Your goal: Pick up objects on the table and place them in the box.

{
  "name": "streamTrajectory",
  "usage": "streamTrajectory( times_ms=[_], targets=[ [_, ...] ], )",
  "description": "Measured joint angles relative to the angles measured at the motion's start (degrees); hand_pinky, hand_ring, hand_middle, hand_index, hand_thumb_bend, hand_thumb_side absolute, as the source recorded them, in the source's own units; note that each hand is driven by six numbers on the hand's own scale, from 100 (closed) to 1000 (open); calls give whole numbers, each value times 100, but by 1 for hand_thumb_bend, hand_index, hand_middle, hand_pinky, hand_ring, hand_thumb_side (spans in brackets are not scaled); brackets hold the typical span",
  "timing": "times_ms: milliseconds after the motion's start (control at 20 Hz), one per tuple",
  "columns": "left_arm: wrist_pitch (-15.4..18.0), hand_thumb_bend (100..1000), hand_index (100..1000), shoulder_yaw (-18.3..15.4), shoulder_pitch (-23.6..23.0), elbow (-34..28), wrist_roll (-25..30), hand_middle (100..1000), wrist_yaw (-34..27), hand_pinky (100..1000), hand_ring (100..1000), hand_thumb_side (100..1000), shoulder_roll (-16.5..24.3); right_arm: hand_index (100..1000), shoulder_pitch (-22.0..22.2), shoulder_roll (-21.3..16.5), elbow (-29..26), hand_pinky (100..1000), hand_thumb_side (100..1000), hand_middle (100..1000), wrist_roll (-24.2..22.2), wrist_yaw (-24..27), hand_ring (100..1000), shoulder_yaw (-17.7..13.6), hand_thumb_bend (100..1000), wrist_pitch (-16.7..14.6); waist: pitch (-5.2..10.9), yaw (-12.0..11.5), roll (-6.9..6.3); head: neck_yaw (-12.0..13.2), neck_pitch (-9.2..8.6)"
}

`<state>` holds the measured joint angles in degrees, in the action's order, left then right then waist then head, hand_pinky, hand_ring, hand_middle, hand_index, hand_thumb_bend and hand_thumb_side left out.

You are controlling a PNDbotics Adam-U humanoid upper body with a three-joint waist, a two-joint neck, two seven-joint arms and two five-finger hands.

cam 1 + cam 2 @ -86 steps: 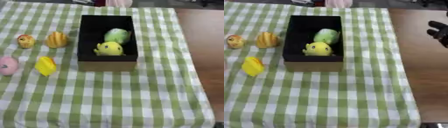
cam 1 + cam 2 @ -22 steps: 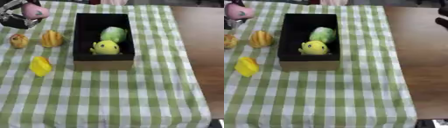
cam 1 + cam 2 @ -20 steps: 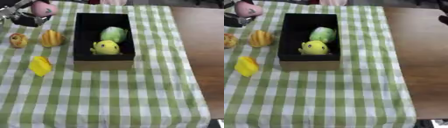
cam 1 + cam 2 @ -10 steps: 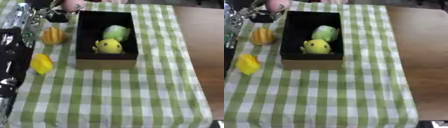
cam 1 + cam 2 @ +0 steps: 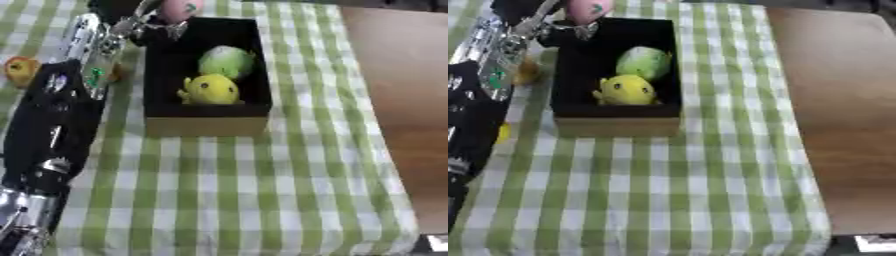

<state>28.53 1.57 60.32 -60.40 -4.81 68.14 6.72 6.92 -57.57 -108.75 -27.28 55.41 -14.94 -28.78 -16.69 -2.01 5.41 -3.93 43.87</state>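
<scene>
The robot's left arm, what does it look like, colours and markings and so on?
The left arm is a long, bulky limb, mostly black, with shiny silver metal sections near the wrist and again at the lower end by the view's bottom corner. A small green spot shows on the silver wrist part. The left hand is dark with thin silvery fingers. No loose cables can be made out.

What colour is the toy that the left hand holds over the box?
Pink. The toy shows best in the left eye view, at the box's far end.
</scene>
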Motion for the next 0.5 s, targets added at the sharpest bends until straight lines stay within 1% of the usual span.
streamTrajectory(
  times_ms=[150,200,250,300,350,400,450,500],
  targets=[
    [-58,100,567,55,-88,3,199,433,-101,679,505,133,-29,993,-16,0,48,1000,880,623,-34,-15,1000,20,100,33,0,-26,-18,-27,0],
    [-48,100,600,78,-104,4,290,461,-100,700,531,164,-31,993,-19,0,58,1000,880,622,-44,-23,1000,22,100,44,0,-27,-22,-30,0],
    [-31,102,665,100,-122,6,383,511,-85,735,583,207,-37,993,-21,0,67,1000,880,622,-52,-26,1000,28,100,52,0,-28,-23,-36,0],
    [-2,158,762,116,-137,18,488,605,-43,797,682,266,-46,993,-21,0,69,1000,881,622,-59,-27,1000,36,100,62,0,-29,-24,-45,0],
    [29,211,806,137,-145,32,588,665,16,851,755,313,-48,993,-21,0,70,1000,881,622,-62,-28,1000,45,100,72,0,-34,-25,-53,0],
    [65,255,838,144,-148,35,687,713,95,887,798,358,-49,993,-21,0,71,1000,882,621,-68,-29,1000,49,100,84,0,-41,-28,-65,0],
    [99,328,869,144,-152,35,780,755,180,922,836,424,-49,993,-21,0,72,1000,882,621,-71,-30,1000,50,100,91,1,-50,-31,-73,0],
    [132,441,891,145,-157,34,860,778,257,952,863,528,-49,993,-20,0,72,1000,882,621,-78,-31,1000,50,100,99,1,-58,-33,-78,0]
  ],
)
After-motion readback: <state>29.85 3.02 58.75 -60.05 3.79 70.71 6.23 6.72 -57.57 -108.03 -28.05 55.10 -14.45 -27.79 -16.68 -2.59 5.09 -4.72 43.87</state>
